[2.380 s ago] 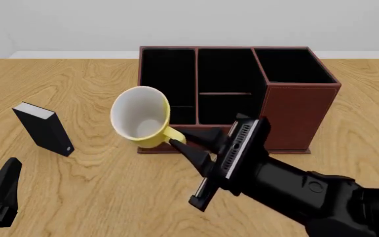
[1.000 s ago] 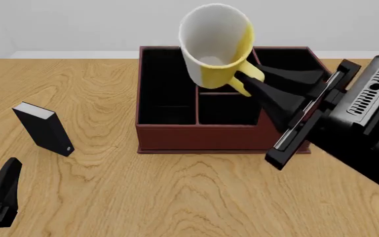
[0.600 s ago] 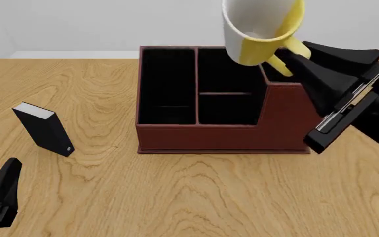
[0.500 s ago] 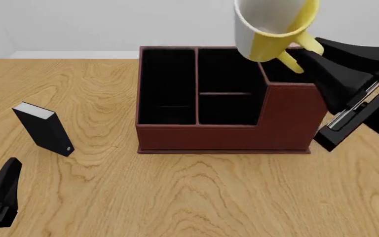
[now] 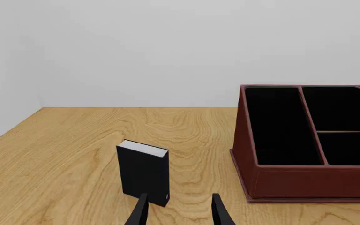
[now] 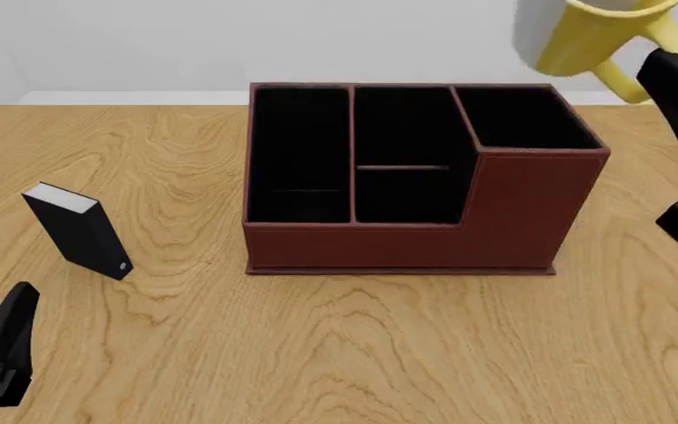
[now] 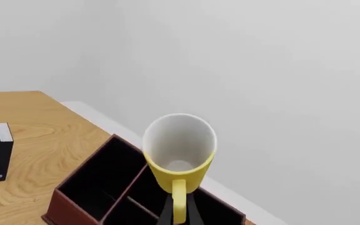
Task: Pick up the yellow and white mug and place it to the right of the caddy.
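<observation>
- The right claw (image 7: 178, 216) is closed on the loop handle of the yellow and white mug (image 7: 178, 154), which hangs in the air ahead of the claw's fingers, tipped so its open mouth shows in the right wrist view.
- In the front view the mug (image 6: 584, 35) sits high, just off the claw toward the caddy (image 6: 410, 190), above and beyond the caddy's taller right-hand compartment, not yet over bare worktop (image 6: 351, 344).
- Judged as a stiff, light, hard-walled mug: the handle is the only grip point in use, so the body can swing or twist about it; the glazed-looking surface may be slippery, and a hard set-down could chip it.
- The mug's white inside looks empty.
- The caddy's compartments show only black lining; nothing visible inside them.
- The left claw (image 5: 178, 212) is idle low over the worktop, fingers parted and holding nothing, with the small black box (image 5: 144, 172) just ahead of it.
</observation>
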`<action>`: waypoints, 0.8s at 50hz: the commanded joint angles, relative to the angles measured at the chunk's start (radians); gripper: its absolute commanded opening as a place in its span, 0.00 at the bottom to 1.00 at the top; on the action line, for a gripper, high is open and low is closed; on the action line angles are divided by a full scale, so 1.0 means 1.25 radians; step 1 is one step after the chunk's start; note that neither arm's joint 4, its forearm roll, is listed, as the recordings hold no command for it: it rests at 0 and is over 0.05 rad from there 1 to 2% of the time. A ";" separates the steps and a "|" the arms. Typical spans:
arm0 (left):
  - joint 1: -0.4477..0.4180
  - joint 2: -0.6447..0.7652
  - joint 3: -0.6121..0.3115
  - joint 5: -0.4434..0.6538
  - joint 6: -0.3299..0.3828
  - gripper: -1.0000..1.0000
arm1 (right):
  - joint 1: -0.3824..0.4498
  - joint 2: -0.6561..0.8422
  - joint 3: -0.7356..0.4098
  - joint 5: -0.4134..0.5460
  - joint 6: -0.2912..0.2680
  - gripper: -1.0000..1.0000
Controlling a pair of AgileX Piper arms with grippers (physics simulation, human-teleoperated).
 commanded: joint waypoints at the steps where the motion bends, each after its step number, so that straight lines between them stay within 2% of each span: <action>1: 0.000 0.000 0.000 0.000 0.000 1.00 | -0.049 -0.033 -0.017 0.029 0.015 0.00; 19: 0.000 0.000 0.000 0.000 0.000 1.00 | -0.109 -0.067 -0.018 0.057 0.025 0.00; 40: 0.000 0.000 0.000 0.000 0.000 1.00 | -0.222 -0.036 -0.027 0.046 0.057 0.00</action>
